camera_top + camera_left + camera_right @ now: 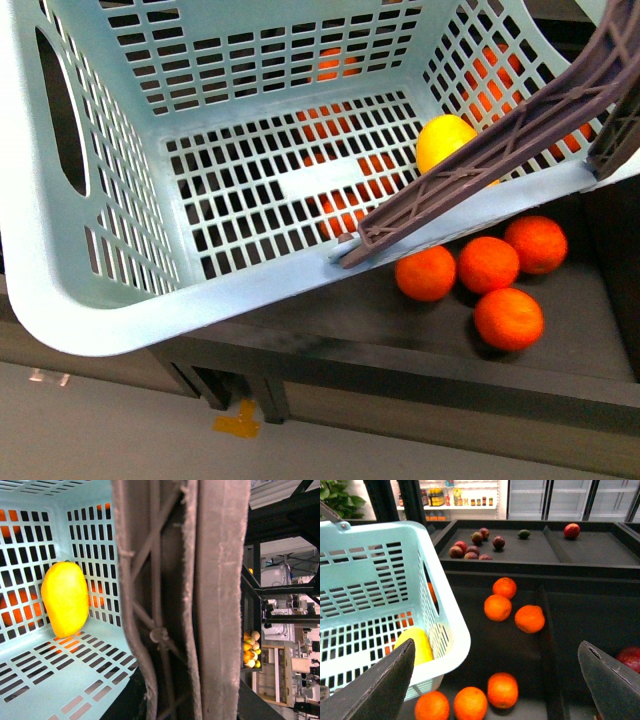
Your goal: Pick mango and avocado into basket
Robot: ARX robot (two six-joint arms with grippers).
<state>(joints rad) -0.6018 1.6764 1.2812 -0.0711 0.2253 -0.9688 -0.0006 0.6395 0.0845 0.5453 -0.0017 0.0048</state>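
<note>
With the mango (445, 140) already in the basket (150, 310), the step in hand is the avocado (523, 533), likely the dark green fruit on the far tray (540, 550), which the right claw (496, 645), spread open and empty, must reach and grip; the left claw holds the basket.

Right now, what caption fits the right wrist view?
Mango lies in the basket; oranges dot the dark shelf beside it, framed by open jaws.

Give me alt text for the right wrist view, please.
The right gripper is open, empty, facing a dark shelf of loose oranges. Beside it the teal basket already holds the yellow mango. The dark green avocado lies on a farther tray, near a cluster of reddish fruit.
</note>
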